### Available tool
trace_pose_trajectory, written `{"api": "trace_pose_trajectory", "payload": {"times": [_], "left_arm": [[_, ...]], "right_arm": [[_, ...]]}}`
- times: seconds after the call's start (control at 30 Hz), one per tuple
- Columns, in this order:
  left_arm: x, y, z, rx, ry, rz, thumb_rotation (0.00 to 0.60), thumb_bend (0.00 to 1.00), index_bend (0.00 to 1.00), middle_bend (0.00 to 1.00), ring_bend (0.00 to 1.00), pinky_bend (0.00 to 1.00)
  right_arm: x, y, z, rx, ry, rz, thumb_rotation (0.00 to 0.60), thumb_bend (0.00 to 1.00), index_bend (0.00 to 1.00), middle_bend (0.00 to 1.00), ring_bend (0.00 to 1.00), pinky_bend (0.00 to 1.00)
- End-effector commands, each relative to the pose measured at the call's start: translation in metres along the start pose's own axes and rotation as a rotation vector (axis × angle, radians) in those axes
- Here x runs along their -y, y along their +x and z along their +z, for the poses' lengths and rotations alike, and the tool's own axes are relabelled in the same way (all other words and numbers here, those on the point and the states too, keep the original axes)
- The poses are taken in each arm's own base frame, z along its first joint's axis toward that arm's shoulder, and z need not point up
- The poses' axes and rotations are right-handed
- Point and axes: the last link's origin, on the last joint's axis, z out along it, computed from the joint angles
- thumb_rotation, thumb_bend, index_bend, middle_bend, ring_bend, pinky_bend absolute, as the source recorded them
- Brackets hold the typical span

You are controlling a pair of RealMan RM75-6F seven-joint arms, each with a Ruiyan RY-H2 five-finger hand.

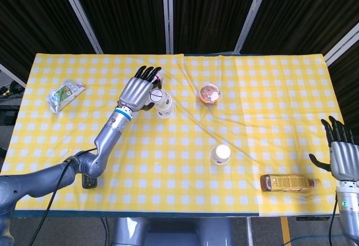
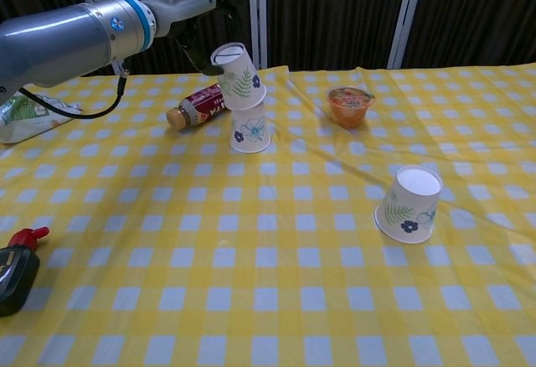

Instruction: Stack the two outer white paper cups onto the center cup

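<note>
Cups sat upside down on the yellow checked tabletop (image 2: 276, 300). The left robot hand (image 1: 137, 92) gripped a leaf-printed paper cup (image 2: 239, 72), tilted, directly over the center cup (image 2: 250, 126); the chest view showed its lower rim touching or just above that cup's flat top, and I could not tell which. In the head view the held cup's white base (image 1: 156, 95) faced up toward the camera. The left robot hand (image 2: 197, 2) appeared at the upper left of the chest view, dark fingers (image 2: 228, 0) curled round the cup from behind.

A red-labelled bottle (image 2: 196, 105) lay on its side just beside the center cup, to its left. The third cup (image 2: 409, 204) stood well apart at the right, nearer the front edge (image 1: 220, 154). An orange sealed tub (image 2: 350, 105) sat toward the back, right of the center cup.

The right robot hand (image 1: 341, 152) hung at the far right edge of the head view, fingers spread, holding nothing. A brown drink bottle (image 1: 288, 183) lay on its side near it. A green snack packet (image 1: 65, 94) rested at the far left, and a black object with a red tip (image 2: 18, 271) lay at the front left.
</note>
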Motion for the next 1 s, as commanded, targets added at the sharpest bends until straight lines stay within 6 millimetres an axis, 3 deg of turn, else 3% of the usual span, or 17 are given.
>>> {"api": "trace_pose_trajectory", "payload": {"times": [0.03, 0.07, 0.17, 0.2, 0.43, 0.57, 0.8, 1.0], "left_arm": [[-0.001, -0.002, 0.003, 0.01, 0.008, 0.016, 0.6, 0.36, 0.38, 0.0, 0.0, 0.0], [0.0, -0.003, 0.004, 0.022, 0.015, 0.016, 0.6, 0.32, 0.31, 0.0, 0.0, 0.0], [-0.001, -0.005, 0.005, 0.054, 0.025, 0.009, 0.6, 0.07, 0.05, 0.0, 0.0, 0.0], [-0.001, -0.005, 0.004, 0.048, 0.025, 0.005, 0.6, 0.01, 0.01, 0.0, 0.0, 0.0], [0.008, 0.0, -0.007, 0.006, 0.033, -0.007, 0.6, 0.0, 0.0, 0.0, 0.0, 0.0], [0.023, 0.002, -0.03, -0.026, 0.048, -0.057, 0.6, 0.0, 0.0, 0.0, 0.0, 0.0], [0.062, -0.002, -0.096, -0.089, 0.097, -0.086, 0.6, 0.0, 0.0, 0.0, 0.0, 0.0], [0.104, -0.009, -0.179, -0.11, 0.201, -0.046, 0.6, 0.0, 0.0, 0.0, 0.0, 0.0]], "right_arm": [[0.0, 0.001, 0.0, -0.001, -0.002, 0.006, 0.6, 0.1, 0.09, 0.0, 0.0, 0.0], [0.0, 0.001, 0.0, -0.001, 0.0, 0.006, 0.6, 0.1, 0.09, 0.0, 0.0, 0.0], [0.001, 0.001, -0.002, 0.001, 0.007, 0.001, 0.6, 0.1, 0.09, 0.0, 0.0, 0.0], [0.002, 0.001, -0.002, 0.002, 0.008, -0.001, 0.6, 0.1, 0.09, 0.0, 0.0, 0.0], [0.002, -0.003, -0.003, 0.018, 0.006, -0.012, 0.6, 0.1, 0.09, 0.0, 0.0, 0.0], [0.003, -0.004, -0.003, 0.02, 0.01, -0.017, 0.6, 0.1, 0.09, 0.0, 0.0, 0.0], [0.005, -0.011, -0.002, 0.041, 0.013, -0.034, 0.6, 0.1, 0.09, 0.0, 0.0, 0.0], [0.014, -0.014, 0.002, 0.038, 0.029, -0.028, 0.6, 0.1, 0.13, 0.0, 0.0, 0.0]]}}
